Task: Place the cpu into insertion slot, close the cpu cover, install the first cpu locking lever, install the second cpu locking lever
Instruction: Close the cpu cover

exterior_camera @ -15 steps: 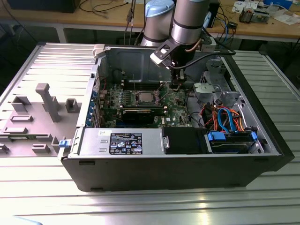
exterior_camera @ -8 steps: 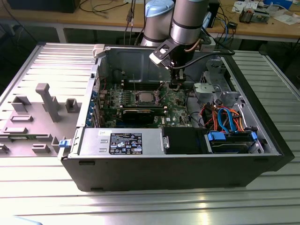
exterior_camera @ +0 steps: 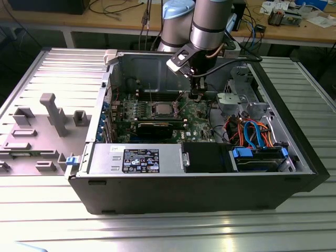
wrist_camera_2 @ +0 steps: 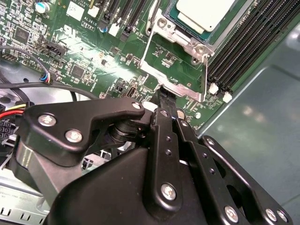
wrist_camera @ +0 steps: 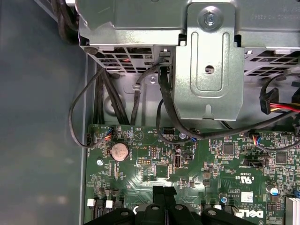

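Note:
The cpu [wrist_camera_2: 206, 11], a square chip with a dull silver face, lies in the insertion slot [wrist_camera_2: 187, 41] on the green board; the exterior view shows the cpu [exterior_camera: 161, 109] mid-board. The cpu cover [wrist_camera_2: 177, 88], a thin metal frame with a square window, stands swung open off the slot, its free edge toward my gripper. My gripper [wrist_camera_2: 166, 96] points down with its black fingertips together, touching that free edge. Nothing shows between the fingers. In the exterior view the gripper [exterior_camera: 197, 94] hangs just to the exterior view's right of the chip. In the first wrist view the gripper [wrist_camera: 164, 191] sits over the board.
Long black memory slots [wrist_camera_2: 248, 47] run beside the socket. A grey metal drive cage [wrist_camera: 208, 61] with black cables [wrist_camera: 164, 108] stands close by. A black graphics card [exterior_camera: 157, 127] and the power supply [exterior_camera: 136, 159] lie toward the case front. Case walls [exterior_camera: 131, 65] enclose the board.

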Controlling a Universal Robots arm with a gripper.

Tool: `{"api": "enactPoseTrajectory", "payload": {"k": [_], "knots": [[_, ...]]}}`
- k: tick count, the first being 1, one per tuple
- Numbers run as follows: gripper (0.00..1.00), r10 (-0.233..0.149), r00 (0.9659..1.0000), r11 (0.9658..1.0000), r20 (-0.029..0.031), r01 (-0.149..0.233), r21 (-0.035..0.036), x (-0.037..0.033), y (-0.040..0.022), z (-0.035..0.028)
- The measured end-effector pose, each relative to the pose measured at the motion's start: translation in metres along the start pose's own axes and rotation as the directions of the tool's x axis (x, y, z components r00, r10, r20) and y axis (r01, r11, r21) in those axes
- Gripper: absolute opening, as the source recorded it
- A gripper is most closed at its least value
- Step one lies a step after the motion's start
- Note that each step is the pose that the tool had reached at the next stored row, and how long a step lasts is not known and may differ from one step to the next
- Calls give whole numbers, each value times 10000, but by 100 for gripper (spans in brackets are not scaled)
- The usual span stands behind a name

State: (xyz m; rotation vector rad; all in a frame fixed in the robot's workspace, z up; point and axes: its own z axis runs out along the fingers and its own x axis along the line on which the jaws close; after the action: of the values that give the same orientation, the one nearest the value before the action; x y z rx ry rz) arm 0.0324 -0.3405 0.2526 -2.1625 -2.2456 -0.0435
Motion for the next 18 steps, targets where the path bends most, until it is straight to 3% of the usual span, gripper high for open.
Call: {"api": "enactPoseTrajectory", "payload": {"k": [4, 18], "knots": [[11, 1, 10000, 10000, 0, -1, -1, 0, -4, 0], [11, 1, 10000, 10000, 0, -1, 0, 4, -106, 0]]}}
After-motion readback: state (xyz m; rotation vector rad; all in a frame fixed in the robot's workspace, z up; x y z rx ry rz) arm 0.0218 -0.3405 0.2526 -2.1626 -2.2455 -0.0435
